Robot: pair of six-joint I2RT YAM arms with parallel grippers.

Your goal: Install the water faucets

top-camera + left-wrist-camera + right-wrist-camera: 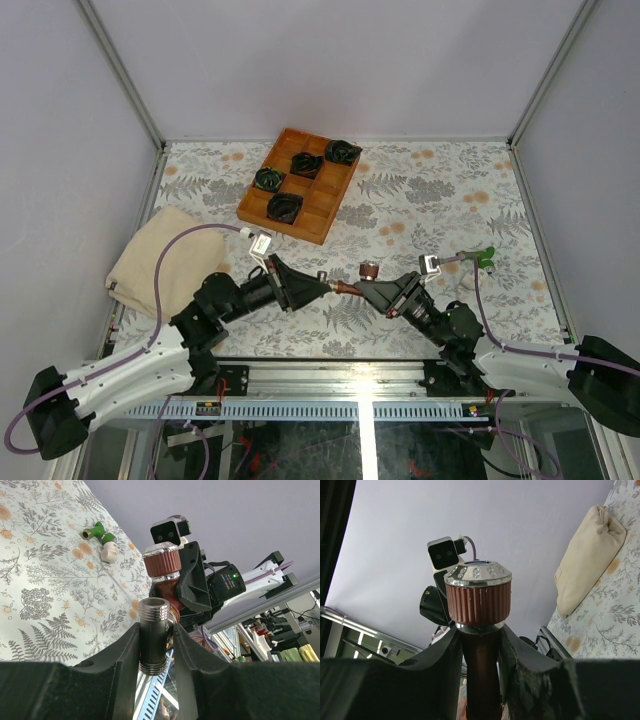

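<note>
The dark red-brown water faucet (pixel 370 269) hangs above the table's middle. My right gripper (pixel 362 290) is shut on its stem just below the ribbed knob (pixel 478 602). From the left, my left gripper (pixel 325 288) meets it, jaws closing round a short dark pipe (pixel 153 640) with silvery threads at both ends. This pipe stands right in front of the red-brown faucet (pixel 161 565). Whether the two parts are joined is hidden. The bright green water faucet (pixel 485 257) lies on the table at the right, seen too in the left wrist view (pixel 98 531).
A small white piece (pixel 109 554) lies beside the green faucet. A wooden compartment tray (pixel 325 225) with several black-and-green coiled bundles stands at the back. A folded beige cloth (pixel 160 260) lies at the left edge.
</note>
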